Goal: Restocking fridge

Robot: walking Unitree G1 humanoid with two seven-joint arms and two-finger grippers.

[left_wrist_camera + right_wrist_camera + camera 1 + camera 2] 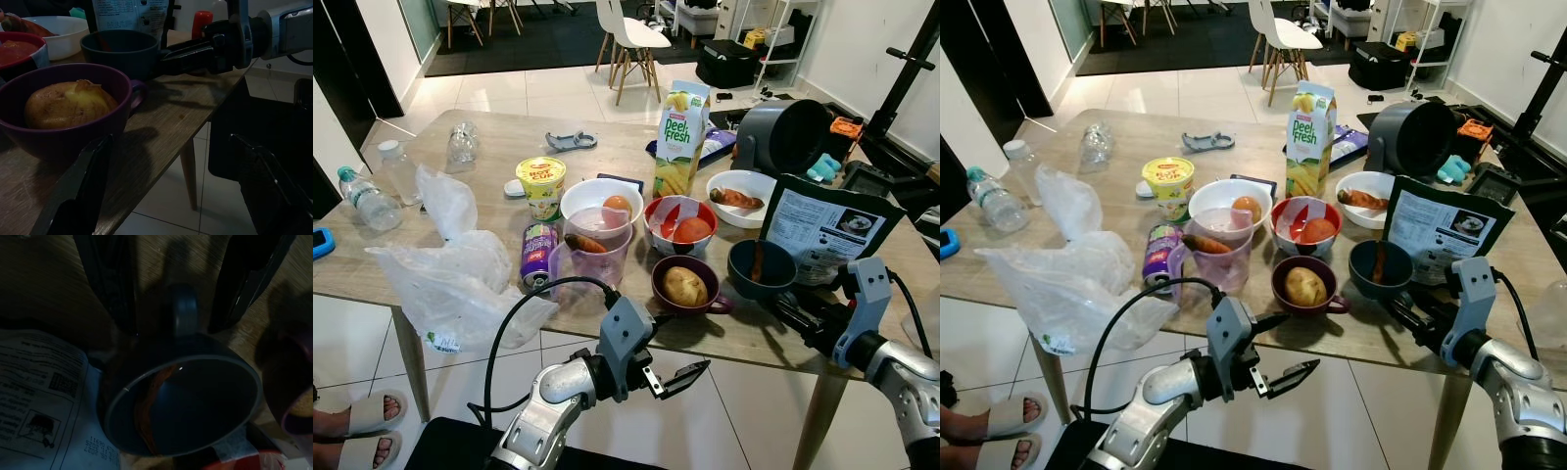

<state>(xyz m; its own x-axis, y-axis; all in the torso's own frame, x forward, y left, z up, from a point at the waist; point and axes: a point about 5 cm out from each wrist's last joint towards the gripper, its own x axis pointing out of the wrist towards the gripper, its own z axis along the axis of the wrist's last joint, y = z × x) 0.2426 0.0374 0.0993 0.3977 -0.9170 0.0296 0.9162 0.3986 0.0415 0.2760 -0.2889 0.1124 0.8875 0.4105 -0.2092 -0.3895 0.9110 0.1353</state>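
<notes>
A dark blue cup (761, 266) with a thin orange-brown piece inside stands near the table's front edge. My right gripper (795, 313) is open at table height, its fingers (113, 289) on either side of the cup's handle (181, 311) without closing on it. A purple cup holding a potato (685, 286) stands just left of the blue cup. My left gripper (680, 377) hangs open just beyond the table edge in front of the purple cup (63, 132), with nothing between its fingers.
The table (489, 137) is crowded: a red bowl with a tomato (680, 223), two white bowls (602, 204), a measuring jug (592, 253), a juice carton (681, 137), a black pouch (827, 230), a purple can (538, 257), plastic bags (460, 279), bottles (367, 201). A person's sandalled feet (357, 431) show bottom left.
</notes>
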